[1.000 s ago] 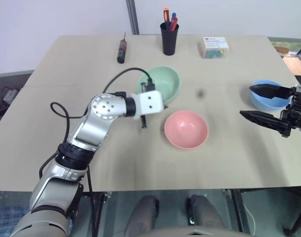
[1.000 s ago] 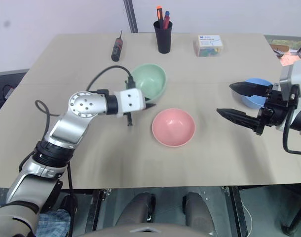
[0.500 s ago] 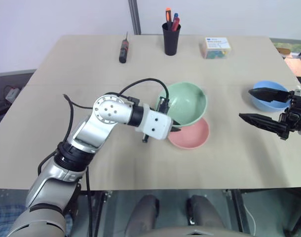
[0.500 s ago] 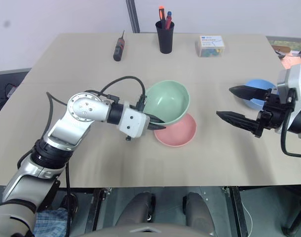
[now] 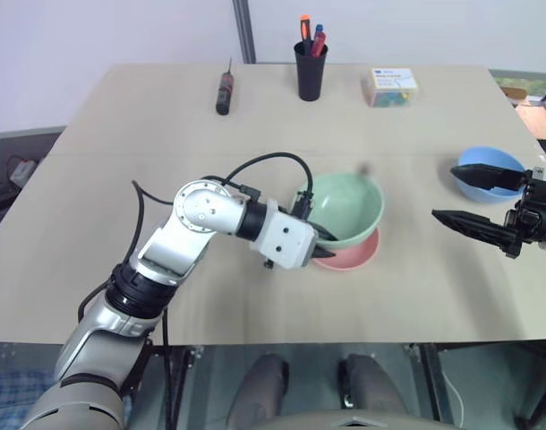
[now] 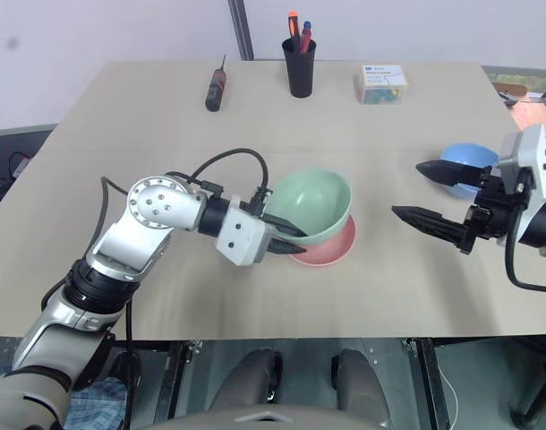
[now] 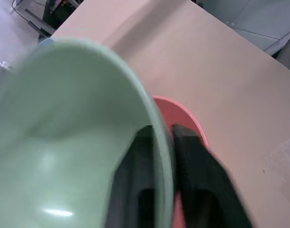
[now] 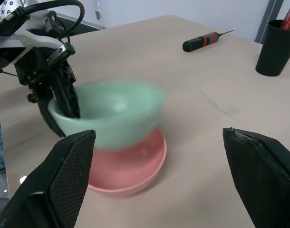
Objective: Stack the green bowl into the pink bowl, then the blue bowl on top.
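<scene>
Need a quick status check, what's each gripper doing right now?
Left gripper: fingers astride the green bowl rim, grip uncertain.
Right gripper: open, empty.

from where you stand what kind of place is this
Probably a lab or office test bench: a plain beige table against a bare wall, holding a black pen cup, a screwdriver and a small box of pins.
</scene>
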